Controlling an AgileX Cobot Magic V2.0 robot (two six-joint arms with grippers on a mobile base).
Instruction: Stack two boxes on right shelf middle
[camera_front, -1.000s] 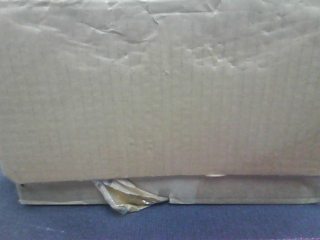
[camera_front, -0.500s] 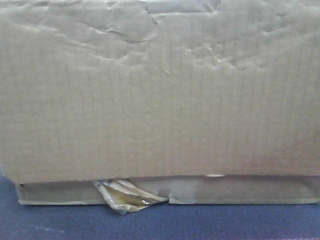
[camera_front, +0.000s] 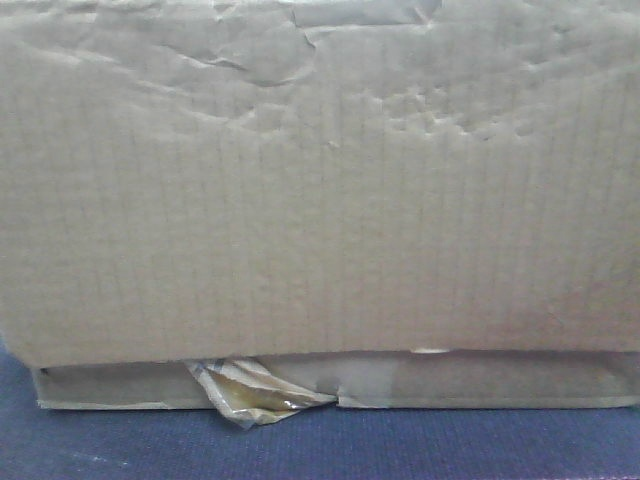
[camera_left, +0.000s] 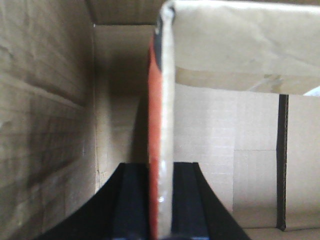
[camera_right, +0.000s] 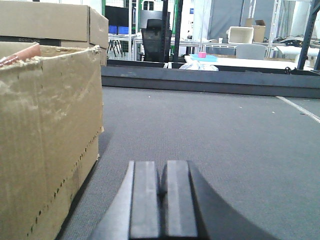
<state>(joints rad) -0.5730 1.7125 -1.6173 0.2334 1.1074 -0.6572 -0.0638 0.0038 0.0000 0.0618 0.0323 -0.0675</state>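
Observation:
A tan cardboard box (camera_front: 320, 200) fills the front view, with a crumpled yellowish tape scrap (camera_front: 250, 395) under its lower edge. In the left wrist view my left gripper (camera_left: 161, 200) is shut on the box's upright flap (camera_left: 167, 100), which has red tape on its left face, and the box's inner walls (camera_left: 45, 125) lie beyond. My right gripper (camera_right: 163, 185) is shut and empty, low over grey carpet, just right of a box (camera_right: 45, 140). A second box (camera_right: 55, 22) sits behind that one. The shelf is out of view.
Blue surface (camera_front: 400, 445) runs under the box in the front view. In the right wrist view grey carpet (camera_right: 225, 130) stretches ahead to a dark low ledge (camera_right: 210, 80). Behind it are an office chair (camera_right: 155, 32) and tables.

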